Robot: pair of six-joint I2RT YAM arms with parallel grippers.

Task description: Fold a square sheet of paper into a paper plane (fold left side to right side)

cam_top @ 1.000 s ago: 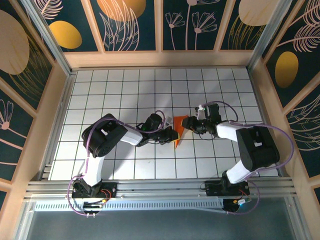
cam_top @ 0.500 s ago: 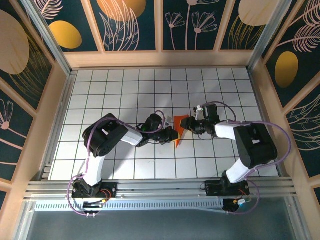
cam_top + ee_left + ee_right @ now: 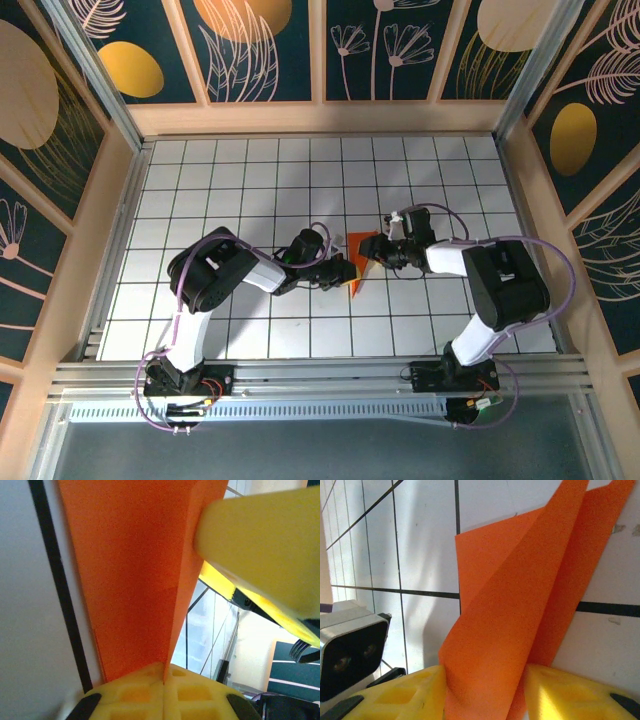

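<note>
Top external: left gripper (image 3: 347, 271) pinches the folded orange paper (image 3: 356, 284) from its left (fully closed), right gripper (image 3: 373, 250) straddles its right side, jaws apart.

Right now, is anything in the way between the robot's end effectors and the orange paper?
Nothing visible is. The left end effector is shut on the narrow end of the orange paper plane, and the paper's folds stand between the fingers of the right end effector, so both are right at it.
</note>
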